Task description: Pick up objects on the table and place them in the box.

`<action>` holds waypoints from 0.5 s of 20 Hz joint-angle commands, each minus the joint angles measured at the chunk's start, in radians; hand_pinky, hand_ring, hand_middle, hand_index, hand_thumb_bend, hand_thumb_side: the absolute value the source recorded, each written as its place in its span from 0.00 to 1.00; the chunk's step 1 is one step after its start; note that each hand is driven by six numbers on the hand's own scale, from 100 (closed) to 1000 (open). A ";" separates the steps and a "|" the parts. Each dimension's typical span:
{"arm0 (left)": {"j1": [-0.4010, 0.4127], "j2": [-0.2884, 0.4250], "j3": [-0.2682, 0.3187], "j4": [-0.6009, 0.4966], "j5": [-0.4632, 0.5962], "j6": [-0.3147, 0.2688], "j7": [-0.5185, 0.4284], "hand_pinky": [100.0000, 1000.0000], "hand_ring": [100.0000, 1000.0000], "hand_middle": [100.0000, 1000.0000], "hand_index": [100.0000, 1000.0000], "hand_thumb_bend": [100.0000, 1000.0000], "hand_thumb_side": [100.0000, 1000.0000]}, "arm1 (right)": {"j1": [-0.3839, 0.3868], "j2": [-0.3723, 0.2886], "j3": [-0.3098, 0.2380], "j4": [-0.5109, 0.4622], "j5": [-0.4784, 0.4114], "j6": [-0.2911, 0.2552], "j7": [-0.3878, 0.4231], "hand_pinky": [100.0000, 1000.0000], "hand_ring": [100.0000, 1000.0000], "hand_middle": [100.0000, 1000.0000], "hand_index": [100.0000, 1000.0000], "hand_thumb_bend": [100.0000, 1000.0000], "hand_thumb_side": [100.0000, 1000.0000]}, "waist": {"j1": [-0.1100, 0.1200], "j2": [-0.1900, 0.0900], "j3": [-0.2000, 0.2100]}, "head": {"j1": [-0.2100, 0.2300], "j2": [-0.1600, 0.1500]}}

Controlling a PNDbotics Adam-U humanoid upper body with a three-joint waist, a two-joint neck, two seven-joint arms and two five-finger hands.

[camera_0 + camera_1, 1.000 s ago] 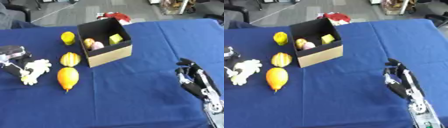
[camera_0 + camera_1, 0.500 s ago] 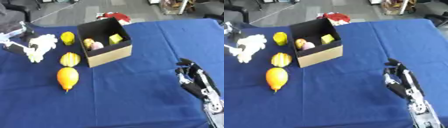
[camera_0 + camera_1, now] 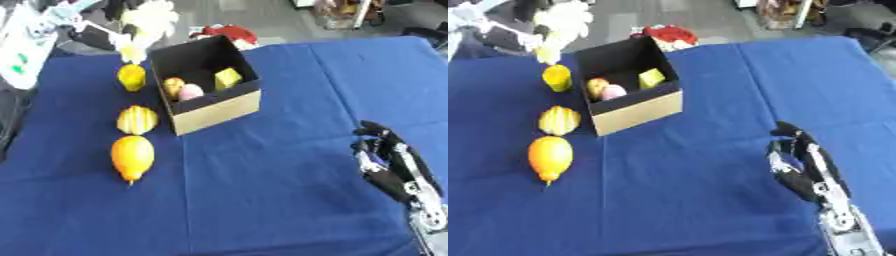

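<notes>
Blue cloth covers the tabletop (image 3: pixel 289 90), and the box (image 3: pixel 207 85) stands on it towards the far left, black inside with a tan front wall. Inside it lie a pink round thing (image 3: pixel 191 91), a reddish-yellow fruit (image 3: pixel 172 85) and a yellow block (image 3: pixel 228 78). My left robot hand (image 3: pixel 147 20) is up at the far edge, behind the box's left corner, pale and blurred; I cannot tell whether its fingers are curled or straight. Just below it sits a small yellow cupcake-like thing, left of the box. Nearer me in the same line lie a striped yellow croissant (image 3: pixel 137 119) and then a big orange fruit (image 3: pixel 132 156) with a little stem. My right robot hand (image 3: pixel 389 160) rests low on the right, well apart from everything, fingers relaxed and holding nothing.
</notes>
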 commanded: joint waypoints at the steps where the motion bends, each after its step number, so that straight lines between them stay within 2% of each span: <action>1: -0.066 -0.068 -0.009 0.073 -0.055 0.029 0.004 0.55 0.41 0.37 0.55 0.07 0.06 | -0.017 -0.005 0.001 -0.009 -0.004 -0.002 0.005 0.72 0.63 0.71 0.87 0.00 0.20 | -0.013 -0.007 -0.006 | 0.011 0.004; 4: -0.082 -0.147 -0.005 0.152 -0.103 0.050 0.030 0.57 0.43 0.39 0.57 0.08 0.07 | -0.018 -0.003 0.000 -0.008 -0.005 -0.003 0.004 0.72 0.63 0.71 0.87 0.00 0.20 | -0.016 -0.004 -0.008 | 0.012 0.004; 5: -0.082 -0.172 -0.002 0.177 -0.119 0.056 0.043 0.62 0.48 0.43 0.63 0.10 0.07 | -0.019 -0.003 0.000 -0.008 -0.006 -0.003 0.004 0.72 0.63 0.71 0.87 0.00 0.20 | -0.017 -0.003 -0.007 | 0.011 0.004; 8: -0.081 -0.249 0.007 0.254 -0.166 0.073 0.084 0.67 0.54 0.51 0.69 0.16 0.08 | -0.017 -0.004 -0.003 -0.007 -0.007 -0.002 0.002 0.72 0.63 0.71 0.87 0.00 0.20 | -0.018 -0.003 0.002 | 0.003 0.004; 9: -0.082 -0.267 0.009 0.281 -0.182 0.073 0.098 0.70 0.59 0.58 0.74 0.20 0.08 | -0.016 -0.004 -0.004 -0.007 -0.007 -0.002 0.001 0.72 0.63 0.71 0.87 0.00 0.20 | -0.018 -0.004 0.005 | 0.001 0.004; 10: -0.085 -0.278 0.012 0.307 -0.199 0.069 0.113 0.70 0.59 0.58 0.74 0.19 0.09 | -0.015 -0.004 -0.005 -0.007 -0.006 -0.002 0.001 0.72 0.63 0.71 0.87 0.00 0.20 | -0.018 -0.004 0.007 | -0.001 0.004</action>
